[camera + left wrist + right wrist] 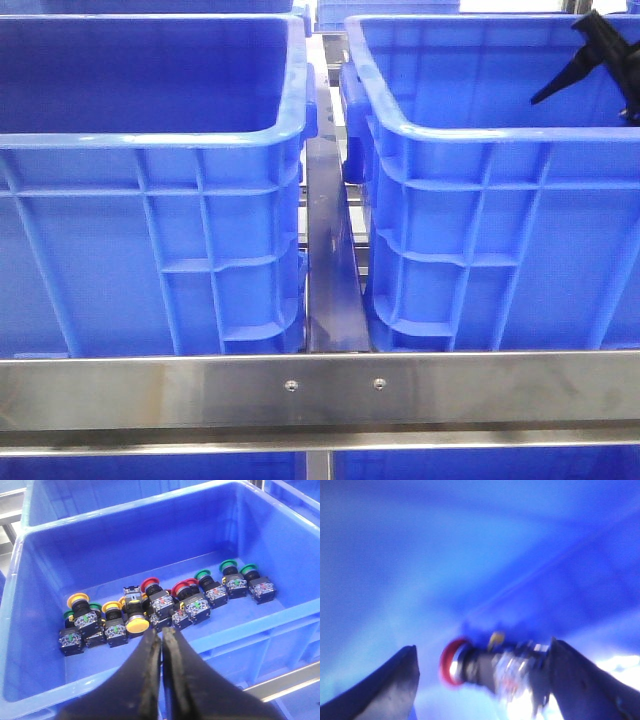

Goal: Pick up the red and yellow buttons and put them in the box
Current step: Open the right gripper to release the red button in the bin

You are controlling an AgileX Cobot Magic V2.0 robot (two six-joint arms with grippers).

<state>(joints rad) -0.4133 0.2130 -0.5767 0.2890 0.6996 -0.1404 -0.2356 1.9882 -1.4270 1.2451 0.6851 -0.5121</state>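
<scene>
Right hand (482, 680) (spread) beside red button (470, 667)

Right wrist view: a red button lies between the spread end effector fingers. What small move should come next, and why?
Probably pull the right end effector clear. Its fingers stand wide apart, and the red button lies between them inside a blue bin, close to one finger. The picture is too blurred to tell whether it touches. The left end effector, shut, hangs over the button bin.
</scene>
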